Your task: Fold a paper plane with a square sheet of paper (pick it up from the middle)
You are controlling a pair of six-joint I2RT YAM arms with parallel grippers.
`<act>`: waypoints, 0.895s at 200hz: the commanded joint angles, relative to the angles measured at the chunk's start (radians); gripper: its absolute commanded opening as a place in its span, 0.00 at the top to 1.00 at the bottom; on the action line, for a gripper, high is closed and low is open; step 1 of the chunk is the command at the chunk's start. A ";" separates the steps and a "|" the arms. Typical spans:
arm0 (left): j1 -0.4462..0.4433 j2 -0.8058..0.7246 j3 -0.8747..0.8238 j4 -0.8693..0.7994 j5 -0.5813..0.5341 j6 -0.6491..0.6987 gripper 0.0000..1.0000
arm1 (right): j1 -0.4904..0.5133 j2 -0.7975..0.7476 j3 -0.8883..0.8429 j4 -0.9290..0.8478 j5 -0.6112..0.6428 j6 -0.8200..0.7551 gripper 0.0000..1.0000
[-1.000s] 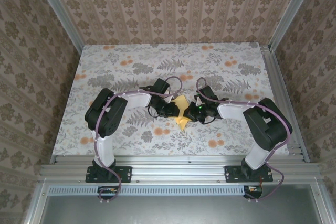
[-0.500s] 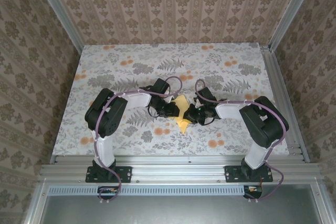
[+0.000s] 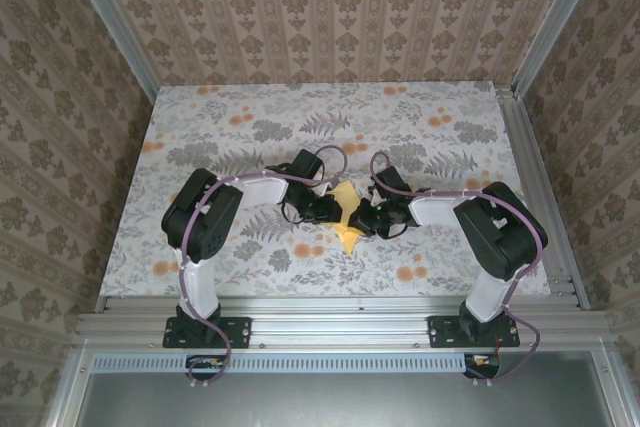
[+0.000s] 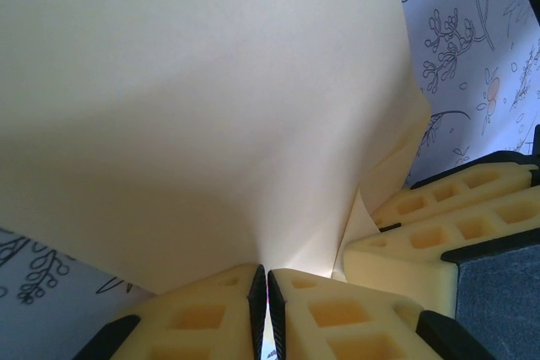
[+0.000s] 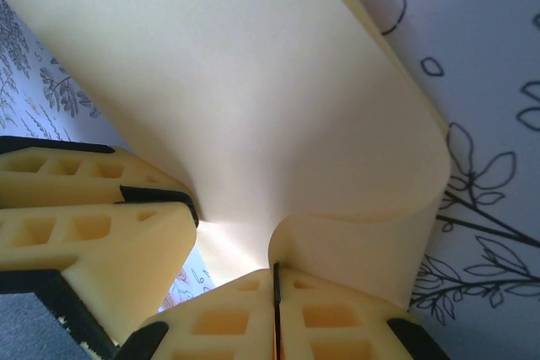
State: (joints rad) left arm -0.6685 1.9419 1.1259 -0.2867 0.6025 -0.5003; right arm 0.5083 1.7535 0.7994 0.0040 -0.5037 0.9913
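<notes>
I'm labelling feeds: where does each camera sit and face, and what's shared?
Top external: above, behind the robot, looking down at the table; the left gripper and right gripper meet at the square sheet of paper.
Left wrist: on its arm, facing paper pinched by left gripper.
Right wrist: likewise, right gripper pinching it.
Shared: paper; each wrist view shows both grippers.

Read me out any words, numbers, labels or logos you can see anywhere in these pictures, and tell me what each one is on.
There is no readable text.
The sheet of paper is plain pale yellow, with no marks.
The tablecloth and the walls carry only flower and leaf patterns, with no lettering.
</notes>
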 commanded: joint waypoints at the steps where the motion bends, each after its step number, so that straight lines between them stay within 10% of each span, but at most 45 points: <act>1: -0.017 0.007 -0.021 -0.047 -0.028 0.008 0.79 | 0.008 0.024 0.015 0.024 0.013 -0.010 0.89; 179: -0.021 -0.187 -0.009 -0.108 -0.084 -0.029 0.57 | 0.009 0.015 -0.014 0.047 -0.005 -0.011 0.86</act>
State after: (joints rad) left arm -0.6811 1.8305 1.1324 -0.3695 0.5449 -0.5076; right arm 0.5098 1.7542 0.7994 0.0284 -0.5037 0.9909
